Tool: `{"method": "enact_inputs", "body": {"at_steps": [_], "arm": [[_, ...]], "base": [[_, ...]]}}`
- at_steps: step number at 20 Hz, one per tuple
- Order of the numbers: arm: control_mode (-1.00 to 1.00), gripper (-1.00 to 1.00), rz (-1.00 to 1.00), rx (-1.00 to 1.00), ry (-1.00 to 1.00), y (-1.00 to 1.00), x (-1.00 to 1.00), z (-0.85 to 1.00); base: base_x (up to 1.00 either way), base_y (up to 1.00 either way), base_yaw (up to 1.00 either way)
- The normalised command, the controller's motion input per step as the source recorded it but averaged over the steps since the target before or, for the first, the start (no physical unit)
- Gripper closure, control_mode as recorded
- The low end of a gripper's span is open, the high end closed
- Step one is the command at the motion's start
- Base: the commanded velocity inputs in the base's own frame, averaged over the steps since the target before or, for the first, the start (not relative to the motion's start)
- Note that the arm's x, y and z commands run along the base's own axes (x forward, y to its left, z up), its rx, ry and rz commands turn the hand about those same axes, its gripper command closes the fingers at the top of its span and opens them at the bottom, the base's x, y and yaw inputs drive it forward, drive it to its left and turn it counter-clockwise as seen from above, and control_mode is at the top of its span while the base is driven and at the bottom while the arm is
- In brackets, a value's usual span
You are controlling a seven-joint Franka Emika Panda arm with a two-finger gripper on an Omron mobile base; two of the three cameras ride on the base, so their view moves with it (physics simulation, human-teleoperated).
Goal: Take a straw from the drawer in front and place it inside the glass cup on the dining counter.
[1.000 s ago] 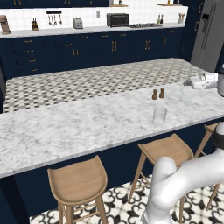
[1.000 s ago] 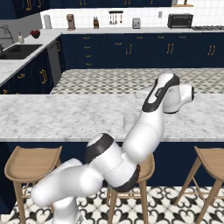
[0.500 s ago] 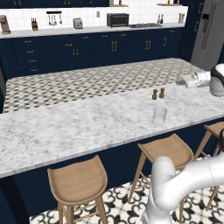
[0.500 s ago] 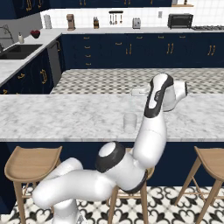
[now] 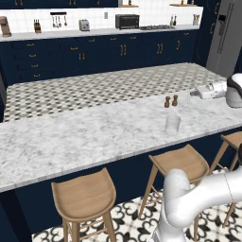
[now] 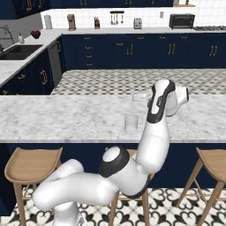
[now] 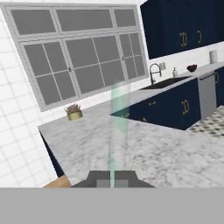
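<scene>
Carrying the straw (image 7: 117, 127), we note the gripper (image 7: 112, 179) has its jaws pressed nearly together, pinching the straw partway along; in the hand view the pale stick rises straight out from between the fingertips (image 7: 98, 179). In the left base view the gripper (image 5: 194, 93) hangs over the dining counter (image 5: 85, 137), with a faint pale line, probably the straw (image 5: 190, 106), dropping from it towards the marble. The glass cup (image 5: 172, 123) stands below and to one side of the jaws, not under them, with two shakers (image 5: 170, 101) behind the cup. In the right base view the cup (image 6: 131, 123) sits below and just beside the held straw (image 6: 134, 107), but we cannot tell the true offset. Risks, as we judge them: the straw is thin and held only partway along, so a quick swing could let it pivot or slip from the pinch; a descent begun off-centre would land the tip on the rim or the counter, bending it out of the jaws; a low sideways pass could knock the shakers or tip the cup; and releasing before the tip is well inside would let the straw fall onto the marble.
</scene>
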Motion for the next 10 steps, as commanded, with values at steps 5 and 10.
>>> {"method": "enact_inputs", "body": {"at_steps": [5,10], "arm": [[-1.0,1.0,0.0,0.0,0.0,0.0,0.0,-0.26],[-1.0,1.0,0.0,0.0,0.0,-0.01,0.23,-0.15]], "base": [[0.0,0.0,0.0],[0.0,0.0,0.0]]}}
